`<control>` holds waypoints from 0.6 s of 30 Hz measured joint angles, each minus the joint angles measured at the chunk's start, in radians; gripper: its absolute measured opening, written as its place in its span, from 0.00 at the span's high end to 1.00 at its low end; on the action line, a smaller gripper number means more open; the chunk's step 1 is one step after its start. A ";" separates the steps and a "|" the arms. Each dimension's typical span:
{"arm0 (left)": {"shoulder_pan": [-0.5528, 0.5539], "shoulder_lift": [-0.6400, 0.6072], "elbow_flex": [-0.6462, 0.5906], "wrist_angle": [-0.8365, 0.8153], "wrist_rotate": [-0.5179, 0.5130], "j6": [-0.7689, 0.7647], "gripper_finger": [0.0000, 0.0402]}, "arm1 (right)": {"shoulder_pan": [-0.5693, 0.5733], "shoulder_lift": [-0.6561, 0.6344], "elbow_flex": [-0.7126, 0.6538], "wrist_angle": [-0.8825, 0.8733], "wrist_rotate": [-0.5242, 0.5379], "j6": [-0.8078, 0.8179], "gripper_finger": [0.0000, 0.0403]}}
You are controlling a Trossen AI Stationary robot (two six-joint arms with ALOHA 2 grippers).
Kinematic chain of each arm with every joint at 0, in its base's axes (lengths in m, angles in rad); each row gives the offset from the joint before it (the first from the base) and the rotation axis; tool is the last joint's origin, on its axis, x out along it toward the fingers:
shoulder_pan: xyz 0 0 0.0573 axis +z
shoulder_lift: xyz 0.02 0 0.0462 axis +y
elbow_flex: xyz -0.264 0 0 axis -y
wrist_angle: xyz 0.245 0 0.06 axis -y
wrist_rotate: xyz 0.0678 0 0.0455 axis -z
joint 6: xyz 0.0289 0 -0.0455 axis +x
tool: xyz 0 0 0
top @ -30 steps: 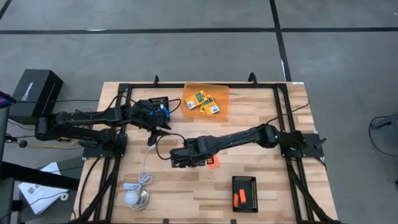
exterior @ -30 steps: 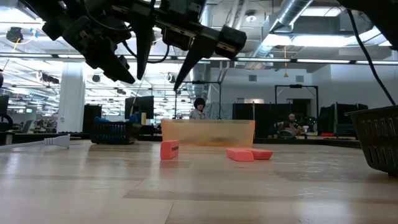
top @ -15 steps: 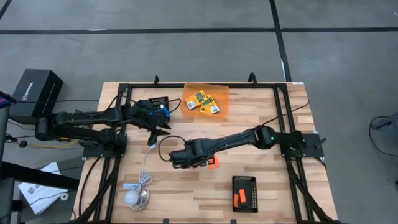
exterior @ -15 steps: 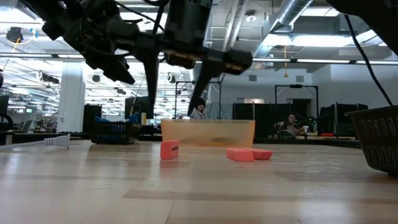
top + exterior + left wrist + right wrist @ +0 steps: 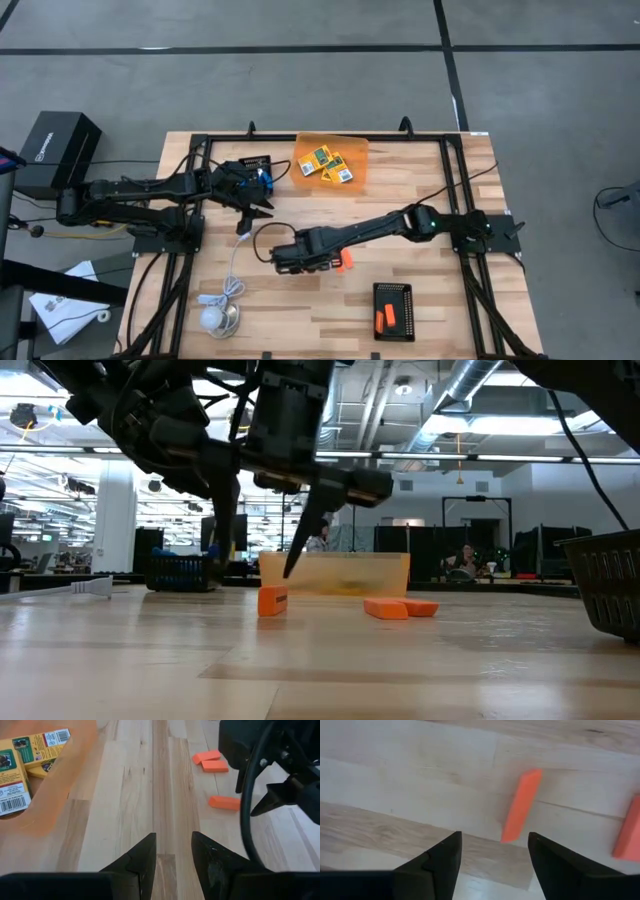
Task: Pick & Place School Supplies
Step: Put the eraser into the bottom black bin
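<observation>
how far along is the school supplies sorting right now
Done: three crayon boxes lie in the orange bin, and two orange sticks lie in the black tray.

In hand: the right gripper hangs open over a loose stick, gripping nothing.

Left: three sticks on the table, two lying together. The left gripper waits open near the bin.

- wooden desk [image 5: 420,200] with black frame rails
- white cable with round puck [image 5: 212,318], desk's front-left corner
- black tray [image 5: 394,311], front right
- black box [image 5: 55,148] on the floor, left of desk
</observation>
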 joint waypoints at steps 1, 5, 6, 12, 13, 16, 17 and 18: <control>0.000 0.000 0.000 0.000 0.000 0.000 0.70 | 0.000 0.000 0.000 -0.004 0.000 -0.002 0.46; 0.000 0.000 0.000 -0.003 0.000 0.004 0.70 | -0.002 0.000 -0.001 -0.011 0.000 -0.009 0.46; 0.000 0.000 0.000 -0.003 -0.001 0.005 0.70 | -0.003 0.000 -0.007 -0.008 0.000 -0.010 0.46; 0.000 0.000 0.000 -0.005 -0.008 0.006 0.70 | -0.009 0.001 -0.028 -0.007 0.001 -0.023 0.46; 0.000 0.000 0.000 -0.005 -0.008 0.007 0.70 | -0.013 0.000 -0.027 -0.007 0.001 -0.026 0.46; 0.000 0.000 0.000 -0.006 -0.008 0.008 0.70 | -0.020 0.000 -0.028 -0.013 0.003 -0.038 0.46; 0.000 0.000 0.000 -0.006 -0.008 0.008 0.70 | -0.023 0.000 -0.028 -0.015 0.004 -0.046 0.46; 0.000 0.000 0.000 -0.006 -0.008 0.008 0.70 | -0.026 0.000 -0.028 -0.016 0.003 -0.051 0.46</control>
